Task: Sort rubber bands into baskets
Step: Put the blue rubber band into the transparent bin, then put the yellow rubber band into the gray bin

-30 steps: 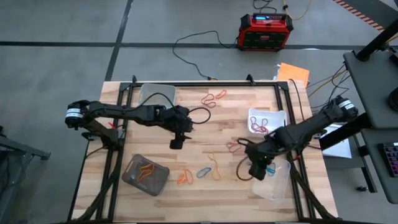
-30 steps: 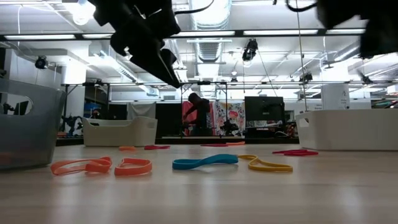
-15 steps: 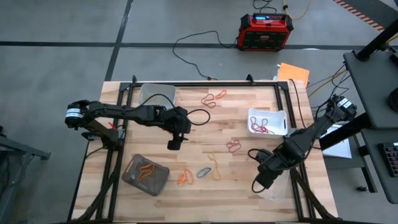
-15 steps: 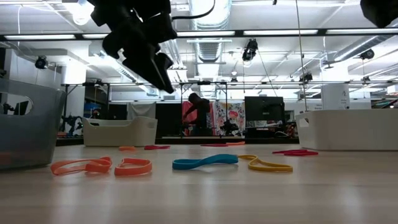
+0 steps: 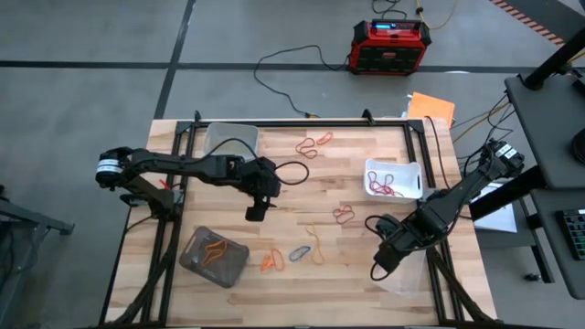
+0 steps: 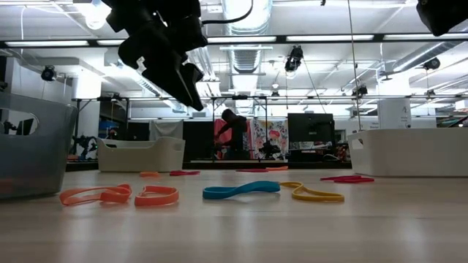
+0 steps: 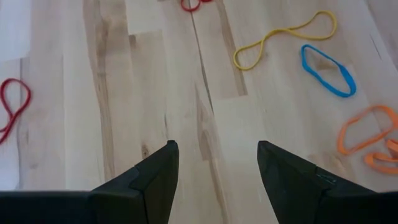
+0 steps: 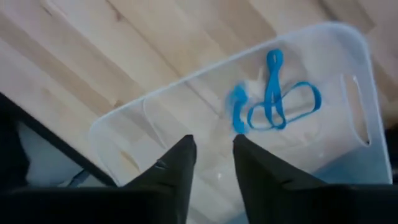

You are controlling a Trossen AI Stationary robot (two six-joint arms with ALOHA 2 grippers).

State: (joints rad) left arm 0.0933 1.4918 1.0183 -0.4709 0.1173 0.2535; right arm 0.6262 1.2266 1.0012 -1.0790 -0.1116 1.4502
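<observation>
Grey concrete floor [image 5: 91, 37]; red-and-black box [image 5: 390, 46] with black cables; ceiling strip lights [image 6: 322, 38]; person [image 6: 232, 135] standing far off

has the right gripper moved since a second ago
Yes. In the high view the right gripper has moved away from the white basket, toward the table's near edge, over the clear basket.

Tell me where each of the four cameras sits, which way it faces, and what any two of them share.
High view: overhead, facing down on the wooden table; both arms show.
Low view: tabletop height, facing across; the left claw hangs above.
Left wrist view: looks down past its open fingers at bare wood.
Right wrist view: looks down past its fingers into the clear plastic tub.
Shared: the loose blue rubber band shows in left wrist, high and low views.
</observation>
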